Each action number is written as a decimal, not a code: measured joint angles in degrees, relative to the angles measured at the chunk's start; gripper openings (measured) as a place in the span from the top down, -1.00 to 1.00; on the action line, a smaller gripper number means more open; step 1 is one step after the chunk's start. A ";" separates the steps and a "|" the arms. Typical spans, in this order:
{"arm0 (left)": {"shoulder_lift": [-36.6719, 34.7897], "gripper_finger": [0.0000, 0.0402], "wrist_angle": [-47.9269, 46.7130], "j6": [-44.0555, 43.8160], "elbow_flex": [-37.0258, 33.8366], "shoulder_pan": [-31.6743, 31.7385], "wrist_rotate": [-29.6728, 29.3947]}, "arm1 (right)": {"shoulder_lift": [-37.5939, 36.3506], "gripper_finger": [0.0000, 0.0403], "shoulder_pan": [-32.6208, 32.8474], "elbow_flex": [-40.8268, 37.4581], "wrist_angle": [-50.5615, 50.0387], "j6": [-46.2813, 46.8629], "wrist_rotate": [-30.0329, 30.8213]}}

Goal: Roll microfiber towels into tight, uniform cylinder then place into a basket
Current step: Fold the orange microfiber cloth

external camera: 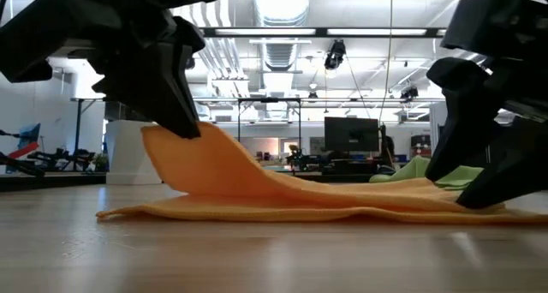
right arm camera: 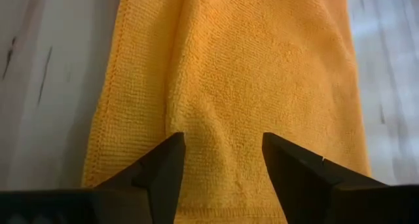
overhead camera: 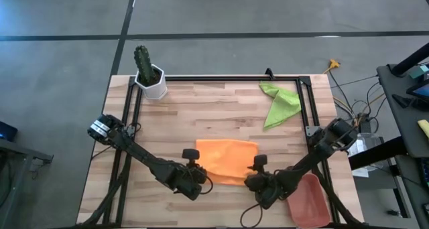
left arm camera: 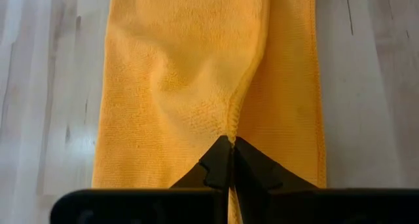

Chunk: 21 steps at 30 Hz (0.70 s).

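left tool point(left arm camera: 230, 160) pinching orange towel point(overhead camera: 226, 159) edge, lifted | right tool point(right arm camera: 222, 160) open over towel

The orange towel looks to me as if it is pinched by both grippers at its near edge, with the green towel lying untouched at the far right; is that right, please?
Only the left gripper pinches the orange towel; the left wrist view shows it shut on a fold. In the right wrist view the right gripper stands open over the cloth, gripping nothing. The green towel does lie untouched at the far right.

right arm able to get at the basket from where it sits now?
Probably yes: the basket lies right beside the right gripper, nothing between them. Its fingers stand open over the orange towel, holding nothing.
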 joint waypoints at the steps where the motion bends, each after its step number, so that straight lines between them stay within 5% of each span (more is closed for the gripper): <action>1: 0.00 1.00 -0.11 0.00 -0.10 0.00 0.00 | 0.00 0.00 0.00 0.00 0.00 -0.01 -0.06; 21: 0.02 1.00 -0.45 -0.03 -0.30 0.00 0.04 | -1.28 0.11 2.38 -0.09 -0.13 -1.33 -2.21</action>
